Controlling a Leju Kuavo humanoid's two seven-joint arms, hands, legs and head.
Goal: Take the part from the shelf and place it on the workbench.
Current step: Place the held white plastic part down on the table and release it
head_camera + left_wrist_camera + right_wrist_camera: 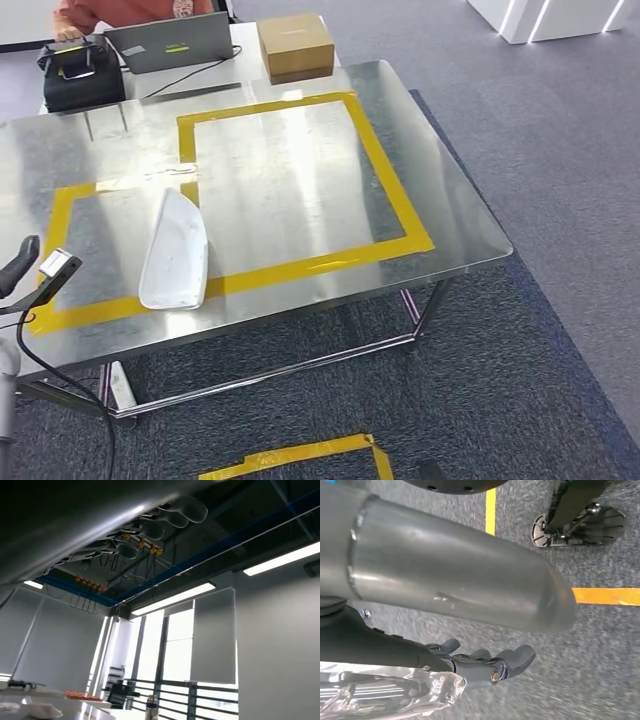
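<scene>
Your robot's left hand (23,265) sits at the near left edge of the head view, dark fingers apart and holding nothing; in the left wrist view those fingers (151,527) stretch out straight against the ceiling. Your right hand (486,665) hangs low over grey carpet (584,670), fingers loosely extended with nothing in them, and crinkled clear plastic film (395,695) lies beside its wrist.

You can see the white curved plastic part (175,252) lying on the shiny steel workbench (302,180), just right of the left hand and apart from it. Its long axis runs near to far, the narrower tip pointing far and the broad rounded end near. It rests across the yellow tape outline (392,210), at the corner where the smaller left rectangle meets the larger right one.

Farther back you have a black case (79,75), a grey laptop (170,45) and a brown cardboard box (296,45). A person in a red sleeve (98,12) sits at the far edge. More yellow tape (302,455) marks the carpet near the robot.
</scene>
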